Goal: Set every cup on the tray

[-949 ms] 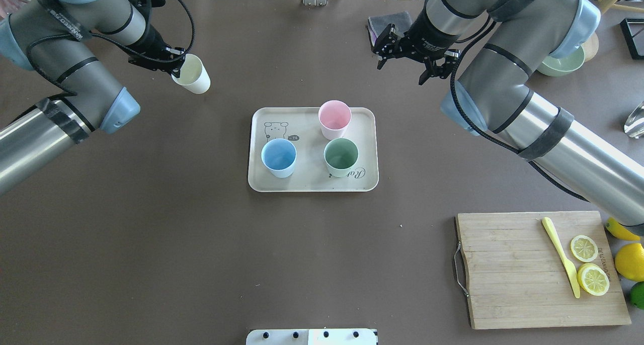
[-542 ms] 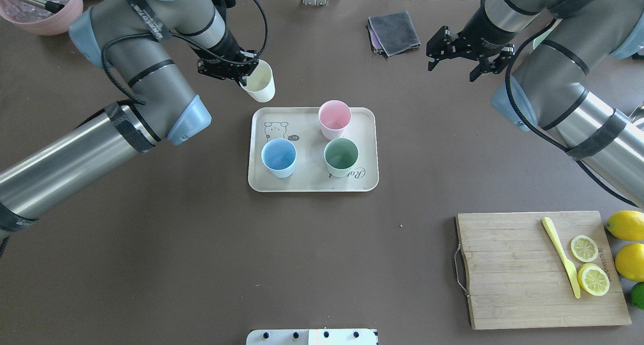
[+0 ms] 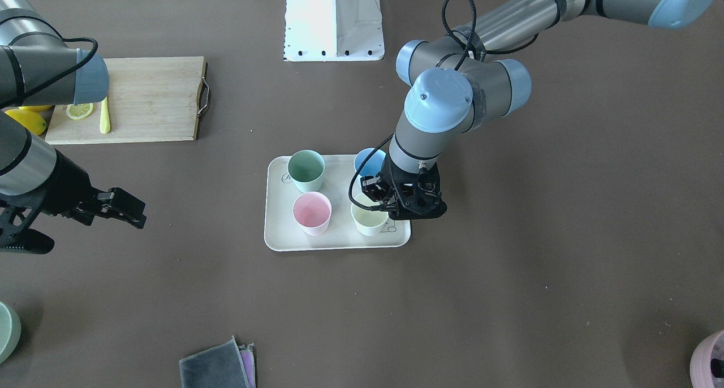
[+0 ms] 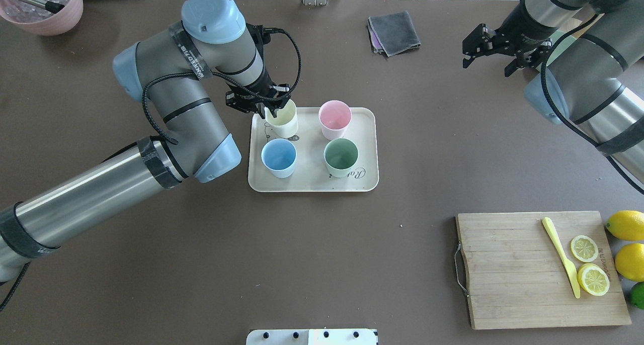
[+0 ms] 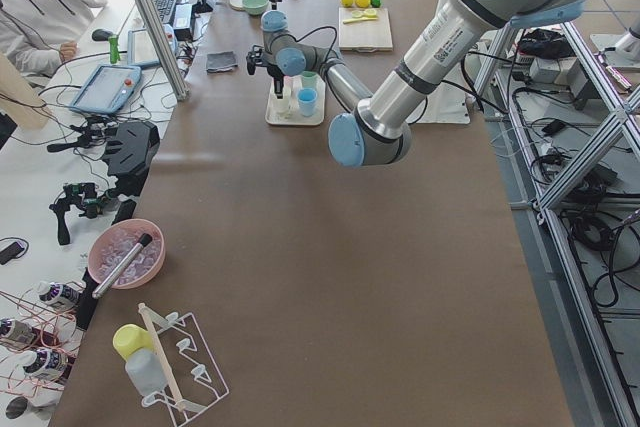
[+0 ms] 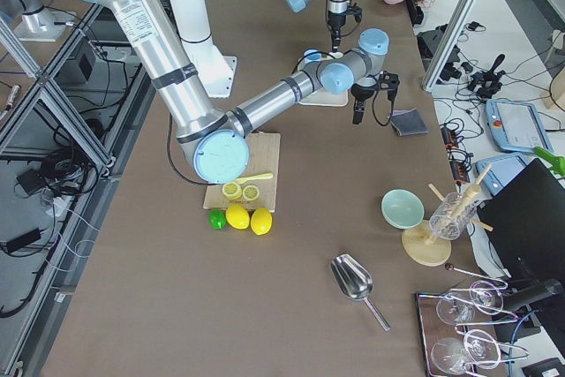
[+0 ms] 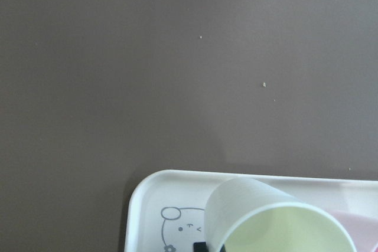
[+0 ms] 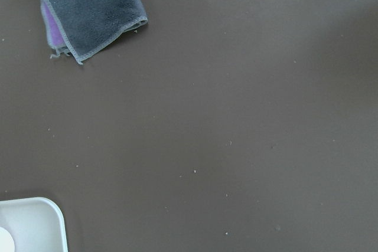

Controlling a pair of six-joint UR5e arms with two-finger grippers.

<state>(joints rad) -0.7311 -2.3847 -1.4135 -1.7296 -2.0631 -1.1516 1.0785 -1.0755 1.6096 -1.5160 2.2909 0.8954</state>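
The cream tray [image 4: 307, 185] sits mid-table with the pink cup [image 4: 334, 118], the blue cup [image 4: 278, 157] and the green cup [image 4: 340, 156] standing on it. My left gripper [image 4: 268, 109] is starting to open at the rim of the pale yellow cup [image 4: 283, 120], which is at the tray's far left corner, above the bunny drawing. I cannot tell whether the cup's base touches the tray. The front view shows the yellow cup [image 3: 369, 221] beside the pink cup [image 3: 311, 212]. My right gripper [image 4: 487, 66] is open and empty, over bare table at the far right.
A folded grey cloth [image 4: 395, 30] lies at the far middle. A wooden cutting board [image 4: 518, 274] with lemon slices and a yellow knife lies at the near right, with whole lemons [image 4: 626, 225] beside it. A pink pot [image 4: 45, 13] stands in the far left corner.
My left arm has carried the yellow cup rightward from over the bare table to the tray's far left corner. My right arm has drawn back to the right, away from the tray.
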